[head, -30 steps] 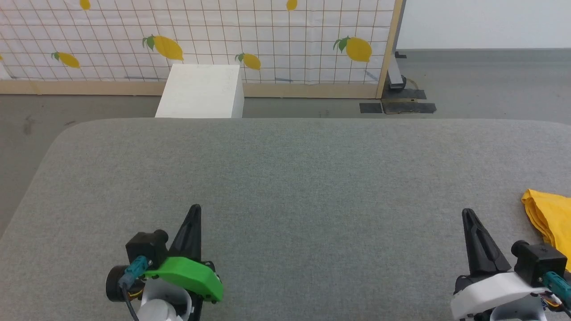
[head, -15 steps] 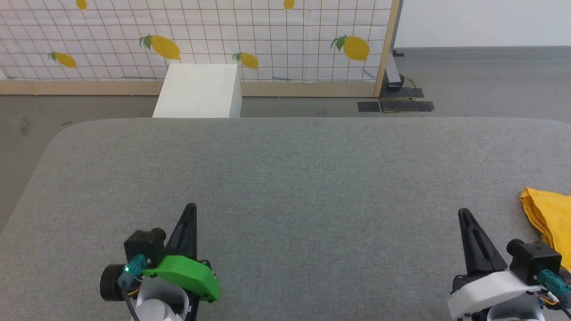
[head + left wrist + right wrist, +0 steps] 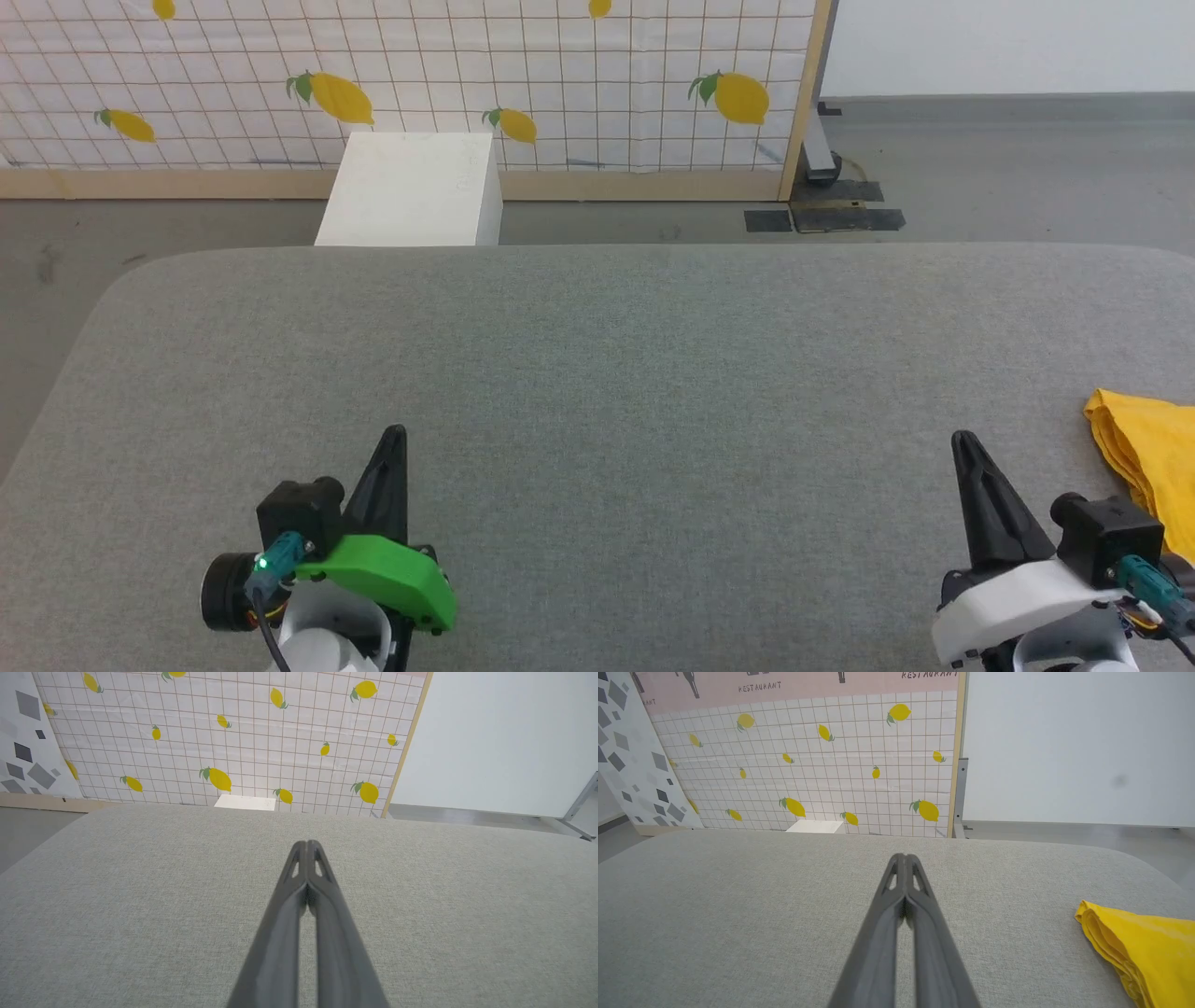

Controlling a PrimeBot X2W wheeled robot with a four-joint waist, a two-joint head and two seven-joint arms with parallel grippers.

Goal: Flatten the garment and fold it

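The yellow T-shirt lies bunched at the near right of the grey counter, just to the right of the right fingers. The right arm is much nearer to it. The right fingers and the left fingers are pressed together and hold nothing.

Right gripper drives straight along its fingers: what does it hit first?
Nothing obvious. The right gripper points out across the grey surface, and the garment lies off to its right. If it is pitched down, probably the surface itself.
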